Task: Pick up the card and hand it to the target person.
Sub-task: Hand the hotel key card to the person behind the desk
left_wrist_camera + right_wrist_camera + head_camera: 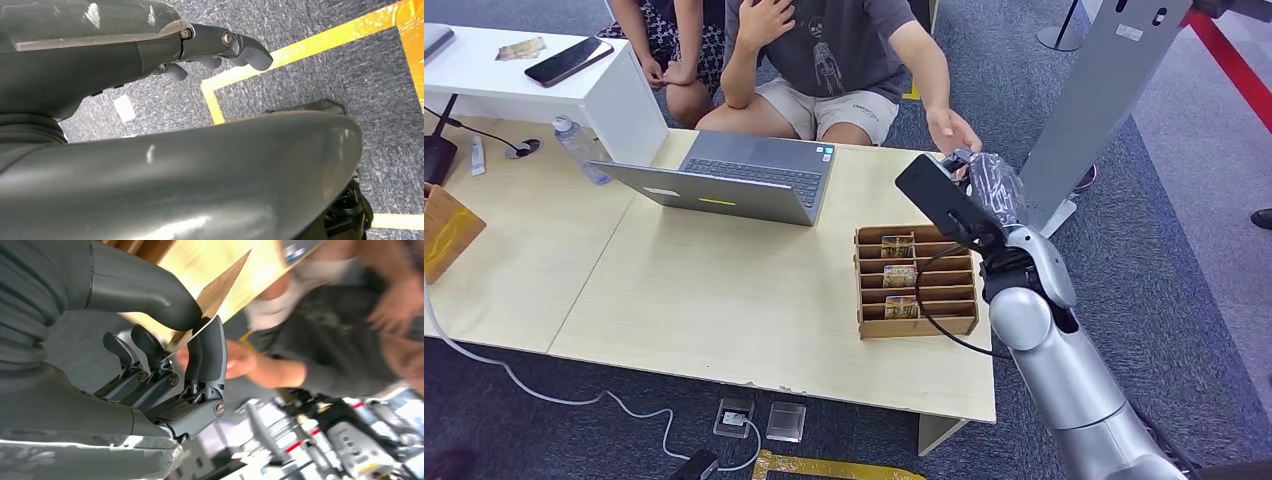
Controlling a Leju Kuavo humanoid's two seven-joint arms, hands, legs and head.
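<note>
Silver and close at the lower right of the head view, my right arm reaches up to my right hand (984, 185), raised past the far edge of the wooden surface (724, 300). Its thumb and fingers (212, 347) pinch the card (220, 287), beside a seated person's outstretched hand (952, 128). My left hand (220, 47) hangs over grey carpet, fingers loosely curled around nothing. At centre right, a slotted wooden box (916, 282) holds more cards.
</note>
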